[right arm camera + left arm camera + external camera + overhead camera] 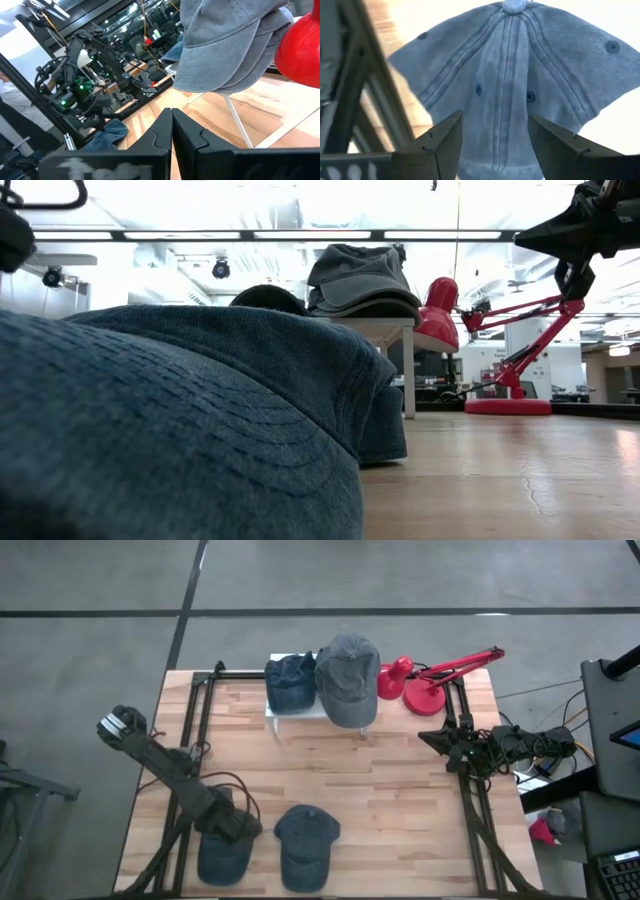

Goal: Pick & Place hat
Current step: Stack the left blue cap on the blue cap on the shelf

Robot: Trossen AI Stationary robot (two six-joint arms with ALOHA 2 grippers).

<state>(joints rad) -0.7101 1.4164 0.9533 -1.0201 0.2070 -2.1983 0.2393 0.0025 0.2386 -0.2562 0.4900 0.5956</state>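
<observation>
A blue denim cap (222,858) lies flat on the wooden table near its front left corner. Its crown, with the top button (513,5), fills the left wrist view. My left gripper (230,828) hangs right over it, pointing down. It is open (495,122), one finger on each side of the crown's middle seam, and I see no touch. A second blue cap (305,848) lies just to the right of the first. My right gripper (172,120) is shut and empty, held level at the table's right side (437,737).
A small white stand (285,715) at the far middle carries a dark blue hat (290,680) and a grey cap (348,678). A red desk lamp (425,690) stands to their right. Black frame rails (190,730) run along both table sides. Bare wood lies in the middle.
</observation>
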